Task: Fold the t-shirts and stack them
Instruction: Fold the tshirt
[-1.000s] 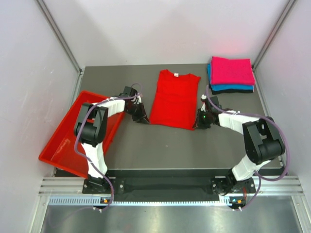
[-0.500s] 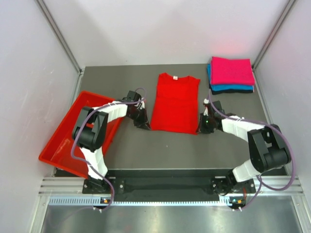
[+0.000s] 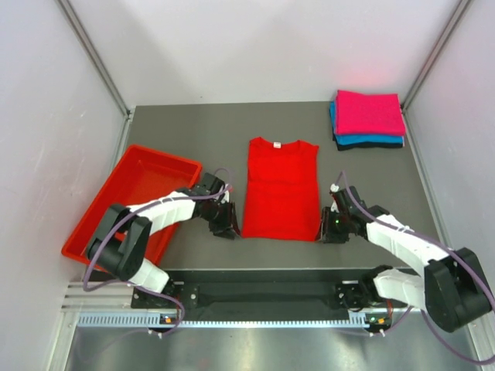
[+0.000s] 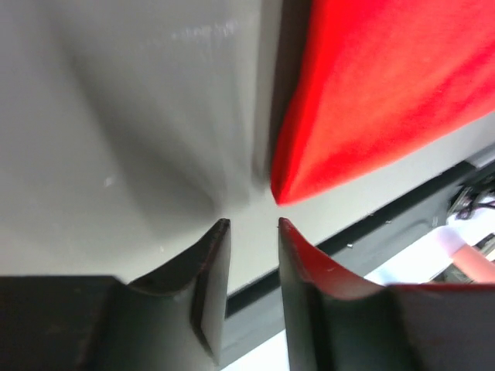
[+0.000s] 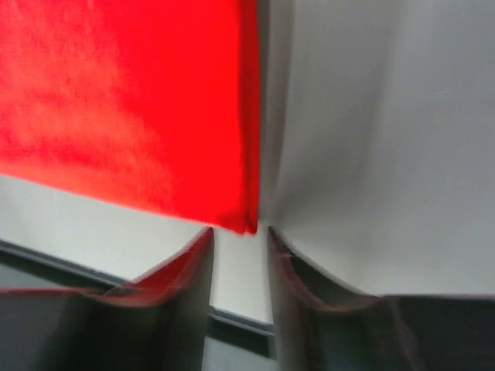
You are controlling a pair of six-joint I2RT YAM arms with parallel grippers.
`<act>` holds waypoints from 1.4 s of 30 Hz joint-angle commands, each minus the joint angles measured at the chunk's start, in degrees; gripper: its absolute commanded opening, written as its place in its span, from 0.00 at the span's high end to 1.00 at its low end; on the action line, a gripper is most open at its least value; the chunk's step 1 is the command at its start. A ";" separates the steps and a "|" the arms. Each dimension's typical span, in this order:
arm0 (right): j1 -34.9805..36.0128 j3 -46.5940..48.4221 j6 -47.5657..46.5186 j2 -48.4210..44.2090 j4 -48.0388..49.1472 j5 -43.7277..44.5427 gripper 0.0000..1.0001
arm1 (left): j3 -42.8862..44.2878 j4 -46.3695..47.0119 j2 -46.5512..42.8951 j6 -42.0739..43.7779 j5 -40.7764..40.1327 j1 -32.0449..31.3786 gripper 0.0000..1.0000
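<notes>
The left gripper (image 4: 254,224) sat low on the table (image 3: 186,131). Its two fingers were a small way apart, with nothing between them. The near left corner of the red t-shirt (image 3: 281,189) lay just in front of its tips, not touching them. The right gripper (image 5: 238,232) was low too, its fingers also a little apart. The near right corner of the shirt lay right at its mouth, but I saw no cloth pinched there, so it held nothing.

The red t-shirt lay flat in the middle of the table with its neck at the far end. No sleeves stuck out, so it made one long strip and looked half folded to me. In the far right corner a folded pink t-shirt (image 3: 370,112) sat on top of a folded teal t-shirt (image 3: 367,140). The red tray (image 3: 143,174) sat at the left, apart from the shirt.

I thought the next job was to pinch both near corners and carry them over to the neck. With gaps this small, a finger could ride on top of the cloth and push it into a bump. If only one gripper caught its corner, the shirt would twist and the fold would come out crooked. If a gripper took only the top layer, the tucked sides could fall open.
</notes>
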 commanded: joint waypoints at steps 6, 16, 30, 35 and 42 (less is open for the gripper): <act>1.47 -0.25 5.55 -3.86 -2.34 2.62 0.63 | 0.22 3.28 -3.46 -0.65 1.37 0.65 0.56; 1.47 -3.86 6.61 -2.36 0.75 1.12 0.72 | -1.97 8.47 0.50 -0.91 5.42 1.18 0.55; 1.65 -4.30 5.20 -2.19 2.24 2.53 1.00 | -3.83 11.20 5.42 -1.35 3.84 1.18 1.00; 1.74 -5.00 4.94 -4.99 1.97 2.35 1.00 | -4.44 9.36 2.35 -1.88 1.74 1.18 1.00; 3.58 -4.65 5.55 -10.10 -1.98 5.16 1.00 | -4.44 6.80 -2.05 -2.85 1.38 0.30 1.00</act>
